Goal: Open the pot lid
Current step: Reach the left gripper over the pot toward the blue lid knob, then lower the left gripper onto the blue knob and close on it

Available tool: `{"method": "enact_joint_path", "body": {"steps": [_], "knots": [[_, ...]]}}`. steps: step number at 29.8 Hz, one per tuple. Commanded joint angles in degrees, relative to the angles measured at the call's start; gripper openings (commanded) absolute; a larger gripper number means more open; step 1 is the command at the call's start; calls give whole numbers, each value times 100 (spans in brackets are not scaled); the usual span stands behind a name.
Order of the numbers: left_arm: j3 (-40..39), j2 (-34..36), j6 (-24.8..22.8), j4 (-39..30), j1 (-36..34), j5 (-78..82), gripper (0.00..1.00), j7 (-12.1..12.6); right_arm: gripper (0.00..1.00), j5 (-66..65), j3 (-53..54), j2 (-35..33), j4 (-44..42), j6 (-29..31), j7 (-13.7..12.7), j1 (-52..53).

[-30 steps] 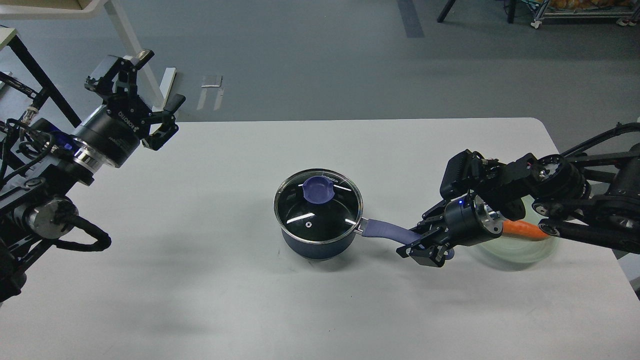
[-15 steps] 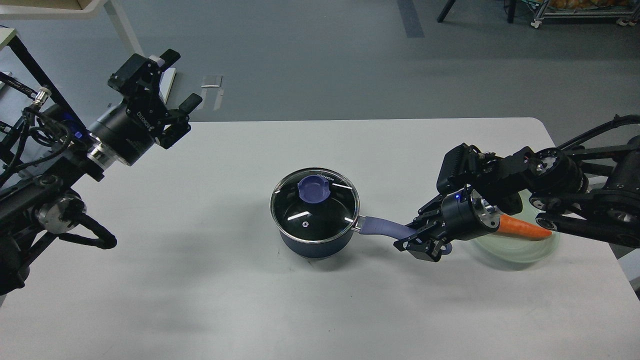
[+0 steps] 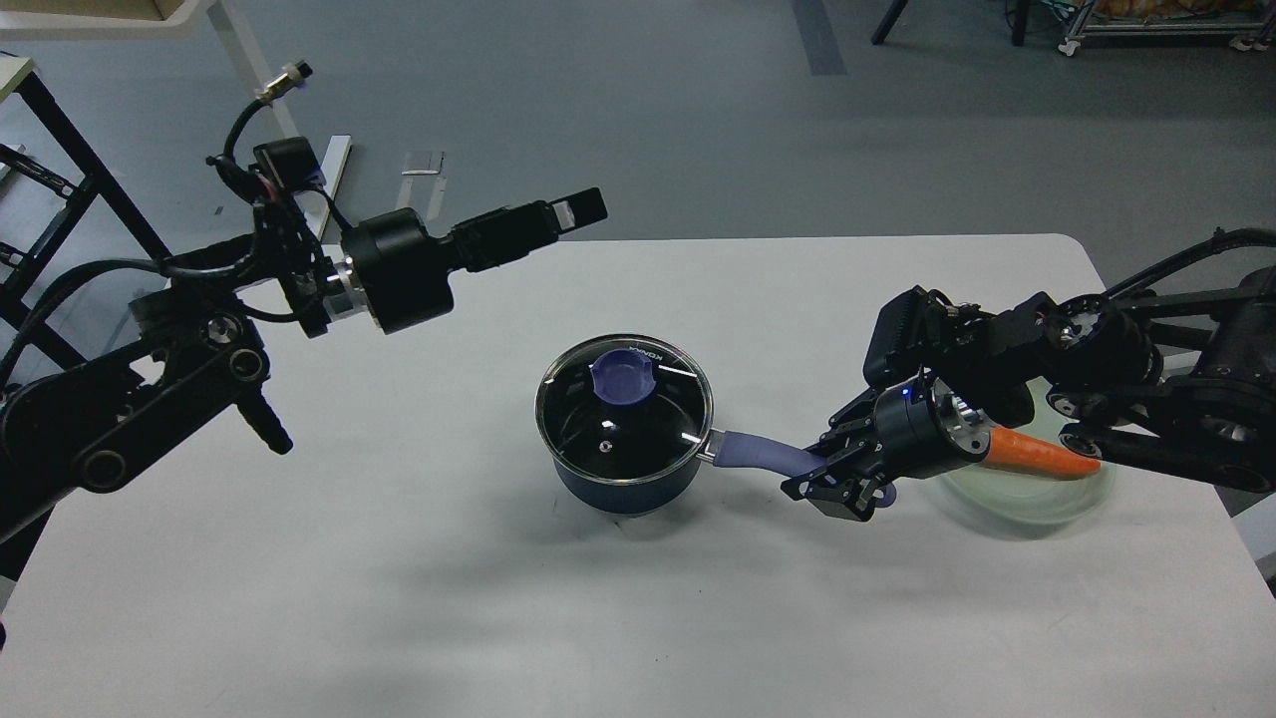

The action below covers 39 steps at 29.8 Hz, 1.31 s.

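The dark blue pot (image 3: 620, 487) stands mid-table with the clear glass lid (image 3: 638, 429) on it. The purple-blue knob (image 3: 619, 378) is on the lid's far side. The lavender handle (image 3: 758, 454) points right. My right gripper (image 3: 835, 477) is shut on the handle near its tip. My left gripper (image 3: 558, 216) hangs in the air above the table's far edge, up and left of the lid and apart from it. It is seen side-on, so its fingers cannot be told apart.
A pale green glass plate (image 3: 1037, 499) with an orange carrot (image 3: 1042, 455) on it lies at the right, partly under my right arm. The white table (image 3: 399, 558) has bare room in front and to the left of the pot.
My left arm has swung right toward the pot, and its gripper has turned side-on. The right gripper and the pot have shifted slightly left.
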Motion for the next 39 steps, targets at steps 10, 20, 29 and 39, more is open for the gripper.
{"method": "enact_joint_path", "body": {"steps": [10, 20, 29, 39], "knots": [[2745, -543, 2175, 929, -1048, 2398, 99, 1, 27, 9, 1, 25, -16, 0, 0, -10], [2807, -606, 2457, 1493, -899, 2601, 99, 1, 27, 9, -61, 16, -16, 0, 0, 16], [2780, -597, 2457, 1476, -916, 2557, 99, 1, 28, 18, -70, 25, -16, 0, 0, 25], [2780, -553, 2448, 1432, -908, 2548, 99, 1, 28, 44, -79, -19, -7, 0, 0, -1]]}}
